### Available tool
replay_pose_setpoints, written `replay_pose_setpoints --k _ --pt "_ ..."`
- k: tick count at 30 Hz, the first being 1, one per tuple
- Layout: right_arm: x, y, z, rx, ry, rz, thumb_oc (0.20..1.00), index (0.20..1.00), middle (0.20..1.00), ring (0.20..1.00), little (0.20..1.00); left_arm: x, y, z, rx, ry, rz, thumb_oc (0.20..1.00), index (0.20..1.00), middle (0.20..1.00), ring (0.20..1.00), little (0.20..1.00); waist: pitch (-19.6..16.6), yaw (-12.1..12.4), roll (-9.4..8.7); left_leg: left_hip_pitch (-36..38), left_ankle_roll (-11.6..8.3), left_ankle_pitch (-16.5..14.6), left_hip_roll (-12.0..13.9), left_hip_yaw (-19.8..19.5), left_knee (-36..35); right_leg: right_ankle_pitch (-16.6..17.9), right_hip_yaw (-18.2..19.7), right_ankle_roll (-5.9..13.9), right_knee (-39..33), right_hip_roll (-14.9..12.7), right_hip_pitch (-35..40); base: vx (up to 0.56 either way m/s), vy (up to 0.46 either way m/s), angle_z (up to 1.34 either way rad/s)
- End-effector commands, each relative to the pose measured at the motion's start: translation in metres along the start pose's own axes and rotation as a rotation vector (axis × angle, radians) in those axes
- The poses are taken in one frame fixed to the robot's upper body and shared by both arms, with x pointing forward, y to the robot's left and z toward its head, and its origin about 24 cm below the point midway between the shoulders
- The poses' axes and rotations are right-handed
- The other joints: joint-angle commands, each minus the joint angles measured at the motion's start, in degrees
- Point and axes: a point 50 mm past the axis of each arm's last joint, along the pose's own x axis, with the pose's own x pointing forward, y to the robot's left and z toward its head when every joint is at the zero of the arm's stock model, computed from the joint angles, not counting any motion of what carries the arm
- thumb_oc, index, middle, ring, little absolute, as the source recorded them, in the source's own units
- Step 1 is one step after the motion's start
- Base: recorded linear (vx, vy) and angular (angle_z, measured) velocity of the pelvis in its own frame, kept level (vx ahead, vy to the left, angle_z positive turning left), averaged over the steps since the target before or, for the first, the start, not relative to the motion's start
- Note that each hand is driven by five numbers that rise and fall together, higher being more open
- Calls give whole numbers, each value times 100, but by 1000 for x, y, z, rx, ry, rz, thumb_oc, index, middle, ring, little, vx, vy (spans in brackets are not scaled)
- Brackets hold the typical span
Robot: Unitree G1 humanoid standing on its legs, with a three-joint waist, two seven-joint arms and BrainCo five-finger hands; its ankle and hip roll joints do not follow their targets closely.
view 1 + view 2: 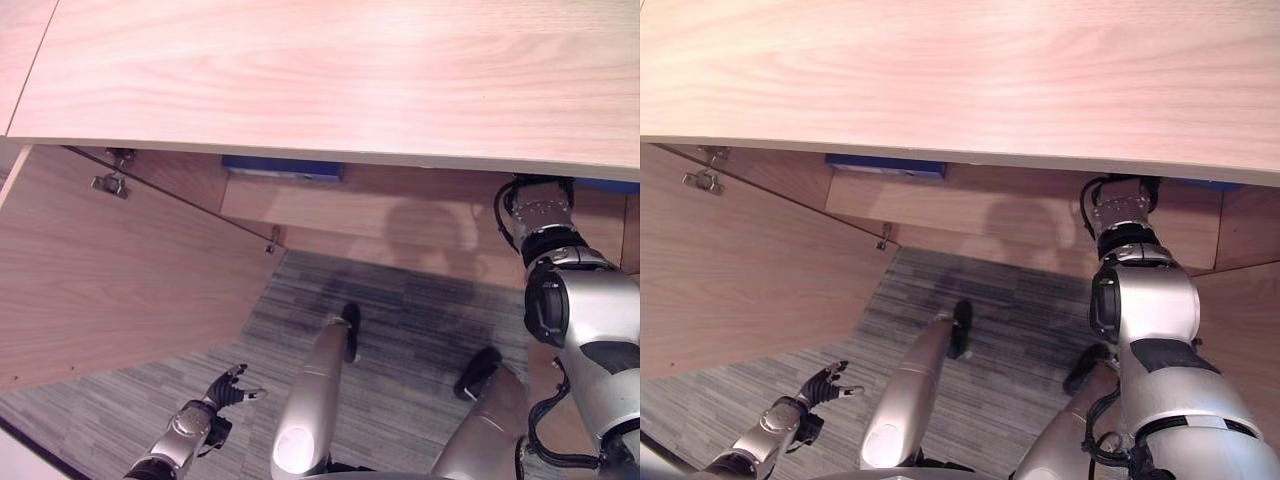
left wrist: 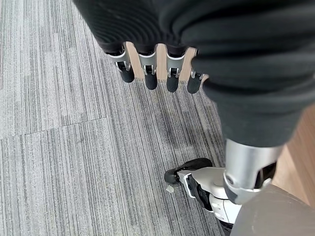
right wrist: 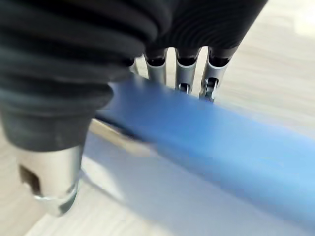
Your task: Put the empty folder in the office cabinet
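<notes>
The blue folder [image 3: 221,142] lies across my right hand [image 3: 186,73] in the right wrist view, with the fingers passing behind it and the thumb on its near side. That arm reaches under the wooden top of the office cabinet [image 1: 330,70], so the hand is hidden below the edge. A sliver of blue [image 1: 607,186] shows beside the wrist there. Low over the carpet hangs my left hand [image 1: 224,388], open and holding nothing, its fingers [image 2: 150,73] straight.
The cabinet door [image 1: 110,280] stands swung open at the left, hinges showing. Another blue item [image 1: 282,167] sits inside at the back left, above a wooden shelf [image 1: 400,215]. Grey striped carpet [image 1: 400,320] covers the floor in front.
</notes>
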Motion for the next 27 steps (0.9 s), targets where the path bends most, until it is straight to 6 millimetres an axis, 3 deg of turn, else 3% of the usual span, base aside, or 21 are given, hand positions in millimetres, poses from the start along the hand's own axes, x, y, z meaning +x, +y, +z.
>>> replay_pose_setpoints --k 1,10,17,22,23,25,27 --pt "-6 37 41 -4 -115 100 1000 1000 1000 1000 1000 -5 29 -16 41 73 94 1000 1000 1000 1000 1000 -17 127 -50 133 -234 -359 220 -234 -357 -689 77 351 284 201 291 0 0 0" --pt "-2 16 22 -154 -28 -56 1000 1000 1000 1000 1000 -2 34 -12 44 82 136 1000 1000 1000 1000 1000 -39 77 -188 304 -272 -336 279 -255 -465 -695 18 315 194 285 457 -1 -3 0" --pt "1 1 17 -177 -1 -119 1000 1000 1000 1000 1000 0 36 -10 40 84 150 1000 1000 1000 1000 1000 -51 91 -249 465 -299 -322 304 -290 -547 -702 -60 304 97 316 676 0 -5 0" --pt "1 -16 -9 -194 67 -157 1000 1000 1000 1000 1000 3 28 -12 11 100 146 1000 1000 1000 1000 1000 -80 85 -316 633 -308 -301 315 -320 -653 -662 -114 307 -44 362 893 -15 3 0" --pt "1 -29 -19 -197 93 -185 1000 1000 1000 1000 1000 4 23 -12 6 101 139 1000 1000 1000 1000 1000 -62 93 -339 697 -296 -104 291 -316 -798 -464 -189 259 -217 373 984 0 0 0" --pt "1 -30 -20 -198 94 -186 1000 1000 1000 1000 1000 4 23 -12 7 103 139 1000 1000 1000 1000 1000 -89 79 -350 764 -311 -258 304 -321 -778 -605 -162 309 -190 389 1059 59 -14 -1" --pt "1 -52 -35 -194 131 -231 1000 1000 1000 1000 1000 4 18 -12 -3 103 125 1000 1000 1000 1000 1000 -110 77 -377 940 -302 -24 287 -320 -1051 -366 -252 287 -461 430 1242 -44 15 -1"
